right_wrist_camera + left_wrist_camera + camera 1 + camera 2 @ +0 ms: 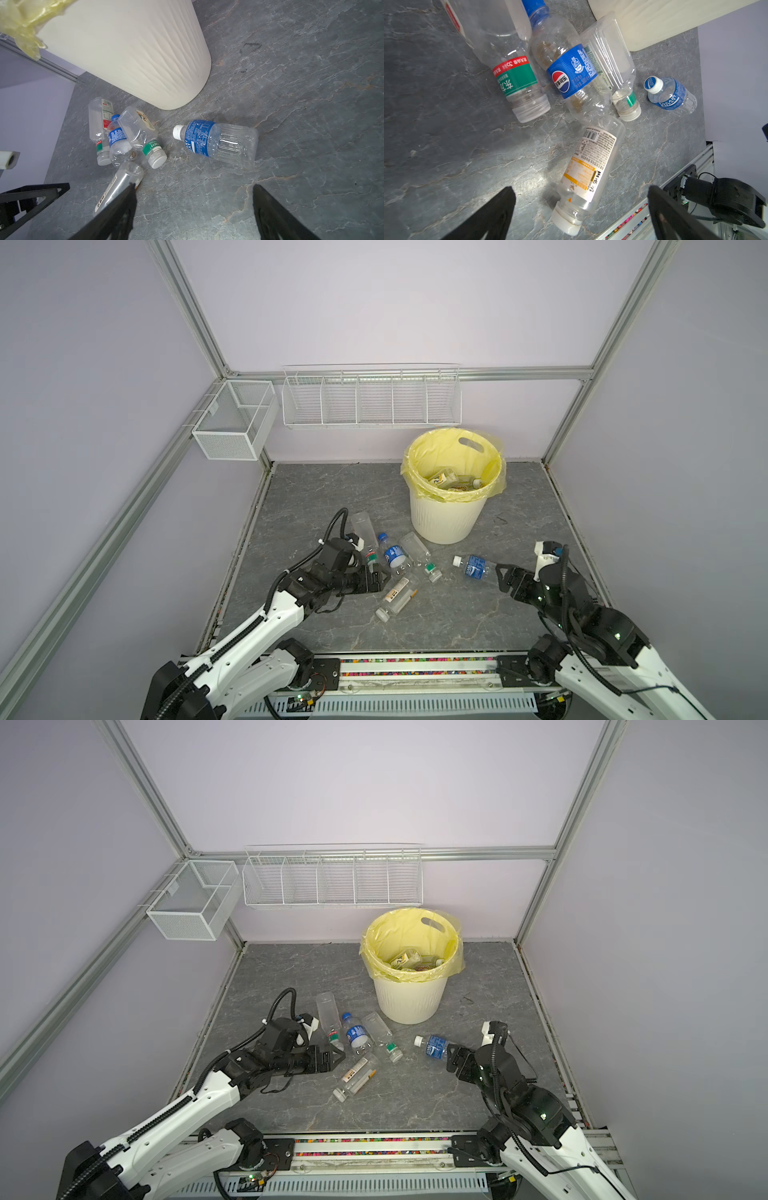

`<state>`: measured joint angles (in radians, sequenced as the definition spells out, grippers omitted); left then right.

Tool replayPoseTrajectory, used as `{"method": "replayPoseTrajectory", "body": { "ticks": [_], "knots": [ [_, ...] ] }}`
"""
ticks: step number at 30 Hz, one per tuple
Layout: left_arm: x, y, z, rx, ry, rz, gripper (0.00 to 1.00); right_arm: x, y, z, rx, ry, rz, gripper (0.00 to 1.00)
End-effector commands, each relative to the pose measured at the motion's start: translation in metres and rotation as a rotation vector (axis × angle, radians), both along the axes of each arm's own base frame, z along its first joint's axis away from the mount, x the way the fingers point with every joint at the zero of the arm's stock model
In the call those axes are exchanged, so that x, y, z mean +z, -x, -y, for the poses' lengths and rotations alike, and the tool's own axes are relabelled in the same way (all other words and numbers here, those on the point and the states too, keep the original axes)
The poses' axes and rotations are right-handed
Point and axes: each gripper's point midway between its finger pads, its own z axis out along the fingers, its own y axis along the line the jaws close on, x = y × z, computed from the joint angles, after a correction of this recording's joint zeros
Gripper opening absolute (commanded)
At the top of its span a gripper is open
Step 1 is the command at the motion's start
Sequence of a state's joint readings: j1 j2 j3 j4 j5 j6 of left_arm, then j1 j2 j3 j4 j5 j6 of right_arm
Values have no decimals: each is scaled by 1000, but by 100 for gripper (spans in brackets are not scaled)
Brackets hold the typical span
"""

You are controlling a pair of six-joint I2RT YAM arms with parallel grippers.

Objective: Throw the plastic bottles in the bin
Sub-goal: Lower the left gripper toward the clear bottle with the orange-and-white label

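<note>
Blue-labelled bottle (216, 141) lies just ahead of the wide-spread right hand (193, 187).

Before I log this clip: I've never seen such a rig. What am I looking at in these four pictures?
Two white-and-black robot arms share a grey marbled tabletop. Two pictures look down from overhead; the others come from a camera on each wrist. Four clear plastic bottles lie clustered before the left gripper; a fifth, the blue-labelled white-capped bottle, lies before the right gripper. Both grippers are open and hold nothing. The round cream ribbed plastic bin with a yellow liner already contains several bottles.
</note>
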<state>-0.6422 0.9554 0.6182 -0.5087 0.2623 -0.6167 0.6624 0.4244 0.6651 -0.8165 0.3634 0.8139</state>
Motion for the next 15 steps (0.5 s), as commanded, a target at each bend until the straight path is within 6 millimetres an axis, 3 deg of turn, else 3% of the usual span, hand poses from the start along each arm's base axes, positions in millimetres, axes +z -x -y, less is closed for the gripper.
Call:
{"method": "replayPoseTrajectory", "body": {
  "ticks": [1, 15],
  "knots": [
    [-5, 1, 3, -2, 7, -4, 99, -10, 6, 10, -47, -6, -25, 88],
    [-30, 11, 26, -61, -24, -29, 100, -17, 6, 12, -66, -12, -25, 88]
  ]
}}
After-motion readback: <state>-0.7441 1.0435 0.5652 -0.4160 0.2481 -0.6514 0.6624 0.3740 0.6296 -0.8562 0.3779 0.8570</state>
